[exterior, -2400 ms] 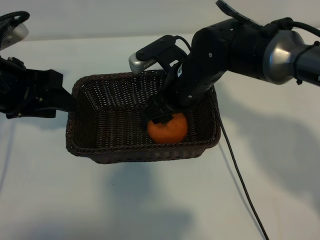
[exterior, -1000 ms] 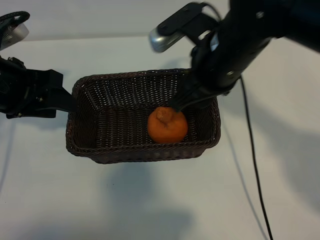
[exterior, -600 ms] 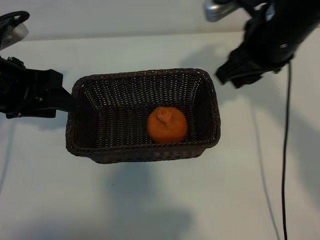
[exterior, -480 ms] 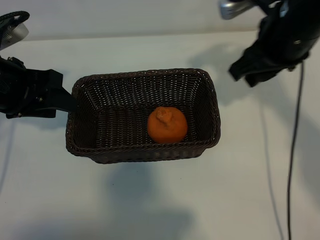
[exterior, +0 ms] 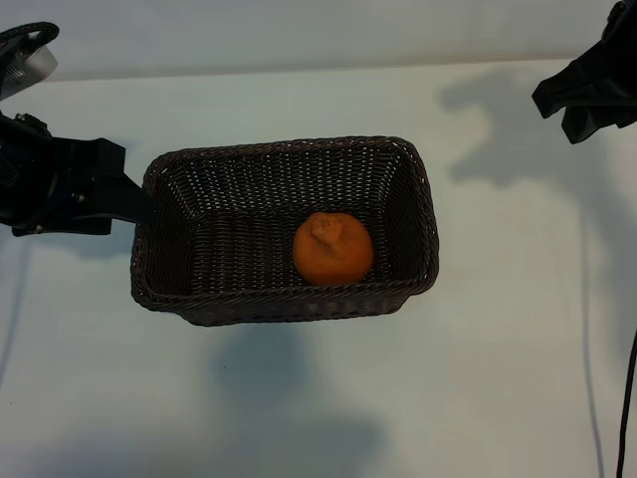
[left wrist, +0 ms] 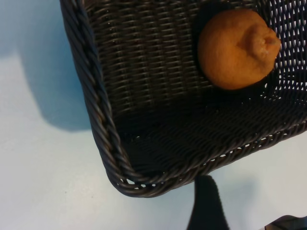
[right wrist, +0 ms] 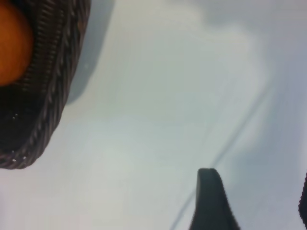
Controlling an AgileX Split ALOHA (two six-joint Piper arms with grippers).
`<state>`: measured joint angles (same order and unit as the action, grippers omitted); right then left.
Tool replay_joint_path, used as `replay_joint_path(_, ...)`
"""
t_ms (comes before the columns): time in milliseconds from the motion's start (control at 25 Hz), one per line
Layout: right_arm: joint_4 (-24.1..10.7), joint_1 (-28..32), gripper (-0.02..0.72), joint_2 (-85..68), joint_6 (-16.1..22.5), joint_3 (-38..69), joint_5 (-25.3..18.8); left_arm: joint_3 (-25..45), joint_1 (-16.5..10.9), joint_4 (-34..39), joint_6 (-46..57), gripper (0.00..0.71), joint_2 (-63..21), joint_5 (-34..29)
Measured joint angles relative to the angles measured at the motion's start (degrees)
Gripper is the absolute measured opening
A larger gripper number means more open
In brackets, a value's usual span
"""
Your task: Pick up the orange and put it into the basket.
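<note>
Orange (exterior: pixel 332 248) on basket (exterior: pixel 159 179) floor, well apart from right claw (exterior: pixel 587 95) | right claw empty, jaws apart, likely off past the far corner | left claw (exterior: pixel 109 194) beside basket's end, jaws apart | advice: retreat high, clear of rim

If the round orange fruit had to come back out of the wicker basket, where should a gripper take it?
Probably from straight above, closing across the widest middle of the round, bumpy orange fruit. Its knob points up, and the deep walls of the dark brown woven wicker basket block side approaches.
</note>
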<state>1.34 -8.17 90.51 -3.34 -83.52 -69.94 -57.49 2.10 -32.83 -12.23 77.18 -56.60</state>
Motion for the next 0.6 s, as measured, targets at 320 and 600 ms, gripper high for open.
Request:
replay_joint_path(320, 1.4, 0.0, 0.435, -0.6, -0.4, 9.0, 0.3, 0.0, 0.0, 0.0, 0.0, 0.525, 0.0, 0.1)
replay_joint_path(600, 1.9, 0.0, 0.435, -0.8, -0.3, 10.4, 0.7, 0.0, 0.0, 0.0, 0.0, 0.525, 0.0, 0.3)
